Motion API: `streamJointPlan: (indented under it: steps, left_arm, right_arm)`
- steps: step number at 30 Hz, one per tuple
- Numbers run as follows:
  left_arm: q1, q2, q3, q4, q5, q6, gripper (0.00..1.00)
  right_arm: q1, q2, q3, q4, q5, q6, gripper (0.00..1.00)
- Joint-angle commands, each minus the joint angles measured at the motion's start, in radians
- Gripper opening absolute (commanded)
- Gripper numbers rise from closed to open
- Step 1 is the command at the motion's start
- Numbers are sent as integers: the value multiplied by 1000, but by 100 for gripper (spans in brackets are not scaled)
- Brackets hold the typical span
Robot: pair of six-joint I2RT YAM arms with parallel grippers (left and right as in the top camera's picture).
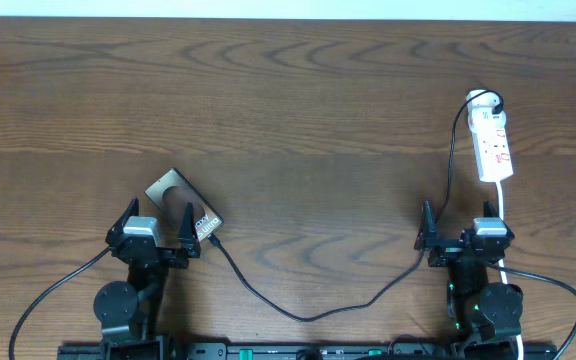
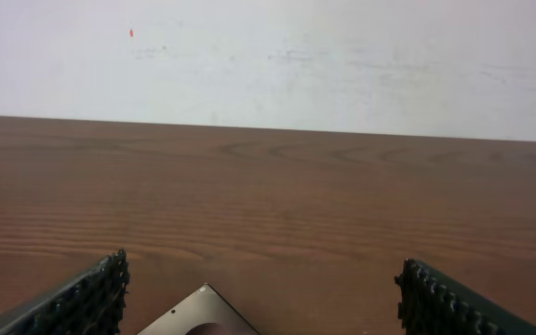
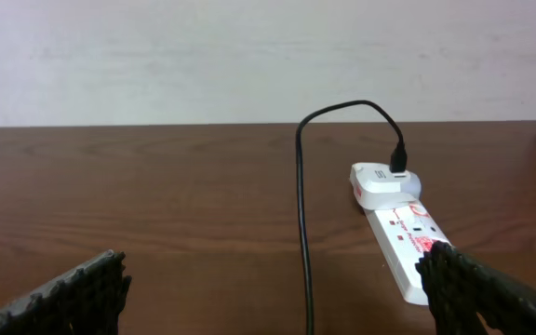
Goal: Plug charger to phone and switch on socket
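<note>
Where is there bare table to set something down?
The table's far side beyond phone and socket is bare, and so is the middle between phone and charger. Crowded: the near edge where the charger loops, and around the socket.

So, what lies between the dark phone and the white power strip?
Bare brown wooden table, crossed only by the thin black charger cable; the overhead view shows it.

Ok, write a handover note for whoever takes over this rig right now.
Left end effector: open, empty, at the phone.
Right end effector: open, empty, short of the power strip.
Charger cable: far end in the adapter on the strip; plug tip at the phone's Galaxy end, whether inserted unclear.
Left to do: check or seat plug, switch strip on.
</note>
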Motion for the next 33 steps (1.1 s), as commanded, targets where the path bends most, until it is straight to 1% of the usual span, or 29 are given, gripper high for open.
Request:
streamJointPlan:
  steps: [1, 11, 33]
  left_arm:
    - [5, -6, -11, -46, 19, 6, 90]
    - [5, -6, -11, -46, 19, 6, 90]
    - [5, -6, -11, -46, 19, 6, 90]
  right_arm:
    - [-26, -8, -2, -8, -25, -43, 99]
    - [-78, -8, -2, -16, -93, -43, 99]
    - [-93, -8, -2, -16, -93, -35, 99]
